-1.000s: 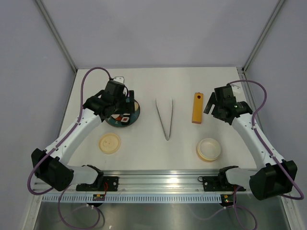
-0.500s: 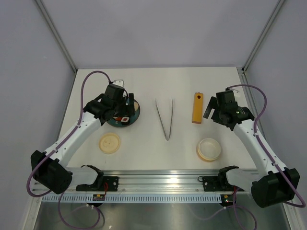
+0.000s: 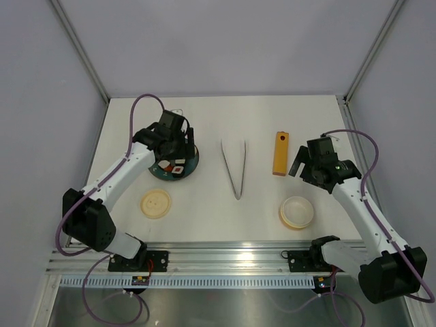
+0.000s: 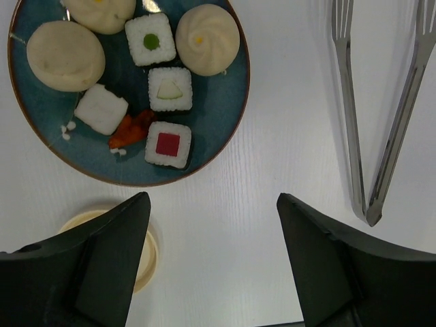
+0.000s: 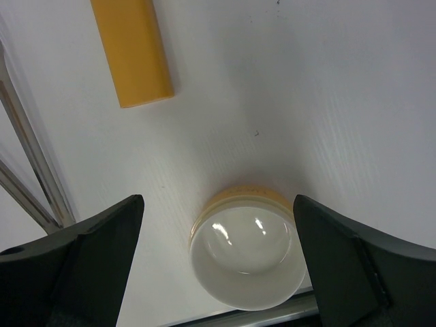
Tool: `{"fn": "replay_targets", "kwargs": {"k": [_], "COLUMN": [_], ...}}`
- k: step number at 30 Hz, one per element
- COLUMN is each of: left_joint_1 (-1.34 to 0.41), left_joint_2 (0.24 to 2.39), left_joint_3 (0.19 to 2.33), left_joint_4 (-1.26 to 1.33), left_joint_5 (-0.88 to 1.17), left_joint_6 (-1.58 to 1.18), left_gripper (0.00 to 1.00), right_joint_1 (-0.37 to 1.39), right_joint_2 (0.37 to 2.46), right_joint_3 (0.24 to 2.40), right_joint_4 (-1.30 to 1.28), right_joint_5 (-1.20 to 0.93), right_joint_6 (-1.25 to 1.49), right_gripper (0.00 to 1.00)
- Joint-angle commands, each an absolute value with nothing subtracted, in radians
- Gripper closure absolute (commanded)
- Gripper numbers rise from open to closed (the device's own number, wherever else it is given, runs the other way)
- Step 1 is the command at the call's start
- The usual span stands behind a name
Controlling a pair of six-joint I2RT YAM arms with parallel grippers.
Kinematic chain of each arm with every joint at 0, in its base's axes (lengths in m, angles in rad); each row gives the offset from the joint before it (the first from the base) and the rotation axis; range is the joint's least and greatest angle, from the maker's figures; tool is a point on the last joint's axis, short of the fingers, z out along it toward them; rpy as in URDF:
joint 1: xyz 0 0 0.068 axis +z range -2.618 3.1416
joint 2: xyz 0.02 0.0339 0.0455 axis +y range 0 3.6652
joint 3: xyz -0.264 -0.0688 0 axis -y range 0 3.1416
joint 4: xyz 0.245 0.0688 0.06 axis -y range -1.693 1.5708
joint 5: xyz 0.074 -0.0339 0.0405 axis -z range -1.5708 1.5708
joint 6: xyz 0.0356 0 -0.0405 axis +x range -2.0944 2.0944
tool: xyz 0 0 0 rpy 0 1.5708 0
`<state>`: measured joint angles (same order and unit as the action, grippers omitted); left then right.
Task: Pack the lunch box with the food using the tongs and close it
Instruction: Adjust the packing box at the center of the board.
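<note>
Left pincer: hangs over the near edge of the plate; fingers spread wide, nothing between them.
Right pincer: hangs over the tub; fingers spread wide, gripping nothing.
Plate: dark blue round ceramic plate, flat on the left half of the white bench.
Food: three pale beige rounded buns on the far part of the plate, beside small white rice rolls and an orange-red scrap.
Tongs: thin silvery metal V-shaped tongs, flat at the middle of the bench between the plate and the orange block. Joined end towards the arm bases, touched by neither pincer.
Lunch box tub: small round cream-yellow plastic tub, upright and uncovered at the near right of the bench, its glossy white inside showing.
Lunch box lid: flat round cream lid, on the bench just near of the plate and well apart from the tub.
Other item: long orange rectangular block, lying beyond the tub, not touching it.
</note>
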<state>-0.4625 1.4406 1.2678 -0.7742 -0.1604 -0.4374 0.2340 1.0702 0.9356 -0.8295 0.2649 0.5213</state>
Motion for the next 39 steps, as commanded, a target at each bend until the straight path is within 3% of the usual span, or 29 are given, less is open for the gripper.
{"fn": "replay_targets", "kwargs": {"k": [1, 8, 14, 25, 33, 39], "left_joint_1": [-0.448, -0.446, -0.442, -0.433, -0.433, -0.433], "left_joint_2": [1.491, 1.467, 1.443, 1.445, 1.440, 1.430], "left_joint_3": [1.348, 1.338, 1.281, 1.279, 1.253, 1.233], "left_joint_4": [-0.770, -0.746, -0.729, -0.732, -0.715, -0.709], "left_joint_5": [-0.104, -0.087, -0.080, -0.054, -0.023, -0.009], "left_joint_6": [-0.471, -0.471, -0.483, -0.480, -0.472, -0.460], "left_gripper": [0.22, 0.24, 0.20, 0.17, 0.16, 0.15], "right_joint_1": [0.236, 0.236, 0.236, 0.236, 0.235, 0.236], "right_joint_2": [1.035, 1.017, 1.014, 1.017, 0.897, 0.877], "right_joint_3": [0.937, 0.940, 0.888, 0.824, 0.798, 0.733], "right_joint_4": [-0.839, -0.893, -0.913, -1.163, -1.233, -1.155], "right_joint_5": [0.242, 0.209, 0.141, 0.431, 0.462, 0.373], "right_joint_6": [0.538, 0.594, 0.693, 1.156, 1.370, 1.407], "right_gripper": [0.01, 0.00, 0.01, 0.01, 0.01, 0.00]}}
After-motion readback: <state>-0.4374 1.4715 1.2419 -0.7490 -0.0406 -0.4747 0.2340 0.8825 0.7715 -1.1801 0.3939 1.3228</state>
